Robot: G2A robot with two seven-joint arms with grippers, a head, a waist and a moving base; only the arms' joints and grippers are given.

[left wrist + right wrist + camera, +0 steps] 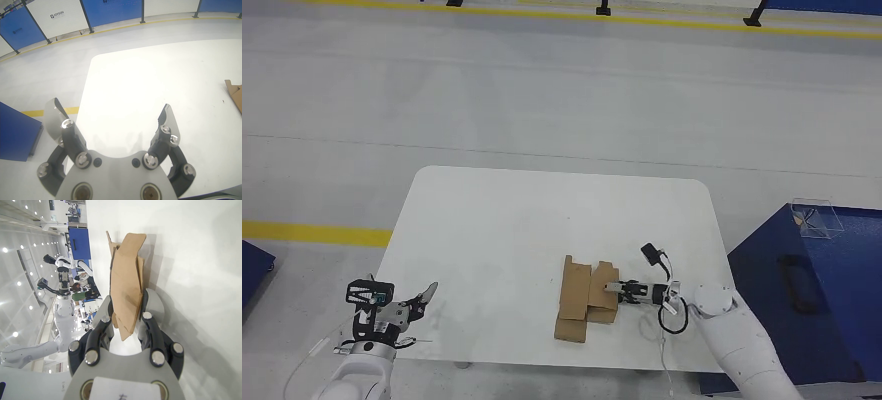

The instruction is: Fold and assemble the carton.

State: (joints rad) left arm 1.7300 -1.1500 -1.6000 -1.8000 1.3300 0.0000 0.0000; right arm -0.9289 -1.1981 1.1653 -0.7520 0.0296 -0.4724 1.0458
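A flattened brown carton [582, 298] lies on the white table [502, 230], toward its near right part. My right gripper [619, 291] is closing on the carton's right edge; in the right wrist view the cardboard [125, 283] passes between the two fingers [151, 303], which are not yet shut on it, and the panel stands partly raised off the table. My left gripper [111, 109] stands open with nothing between its fingers, off the table's near left corner [407, 312]. A corner of the carton [234, 94] shows far off in the left wrist view.
A blue cabinet [817, 290] stands just right of the table, with a clear plastic box [815, 215] on top. Another blue box [17, 134] sits on the floor to the left. Yellow floor tape [312, 233] runs past the table's left side.
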